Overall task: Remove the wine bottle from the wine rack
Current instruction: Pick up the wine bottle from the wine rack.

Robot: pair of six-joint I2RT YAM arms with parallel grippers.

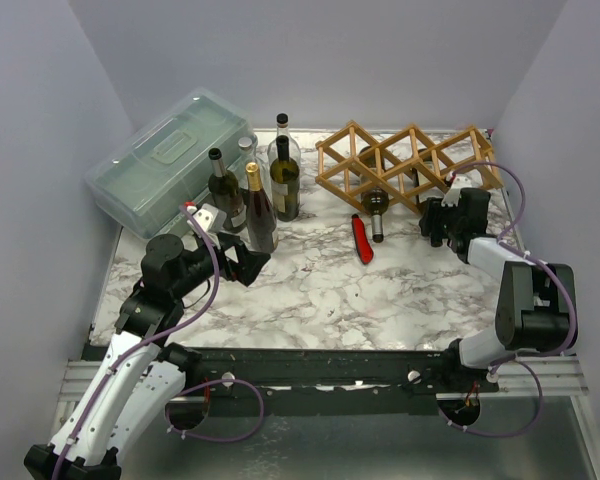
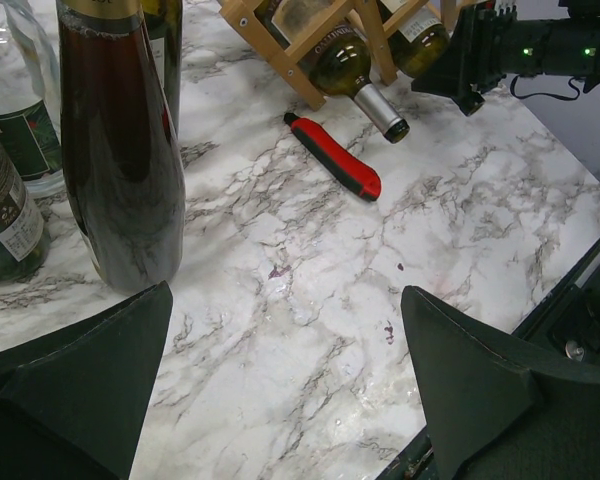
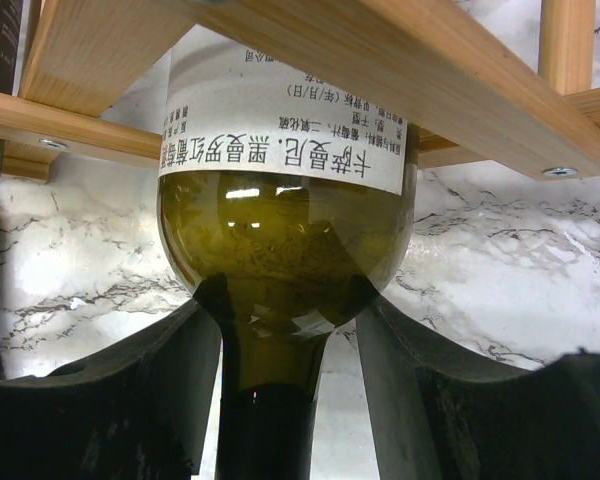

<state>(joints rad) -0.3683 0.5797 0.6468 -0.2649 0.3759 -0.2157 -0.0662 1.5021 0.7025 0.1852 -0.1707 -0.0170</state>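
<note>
The light-brown wooden wine rack point(image 1: 410, 160) stands at the back right of the marble table. Two bottles lie in its lower cells. One olive-green wine bottle point(image 3: 280, 230) with a white label points its neck out of the rack point(image 3: 430, 70). My right gripper point(image 3: 285, 320) is open astride that neck, just below the shoulder; the left finger touches it and a gap shows on the right. The same gripper point(image 1: 436, 222) sits at the rack's front. A second racked bottle point(image 1: 377, 212) has a silver capsule. My left gripper point(image 2: 290, 400) is open and empty above bare marble.
Several upright bottles point(image 1: 260, 205) stand at centre left, close to my left gripper point(image 1: 250, 265). A translucent green-grey lidded box point(image 1: 170, 160) lies at the back left. A red-and-black hand tool point(image 1: 362, 240) lies in front of the rack. Walls close three sides.
</note>
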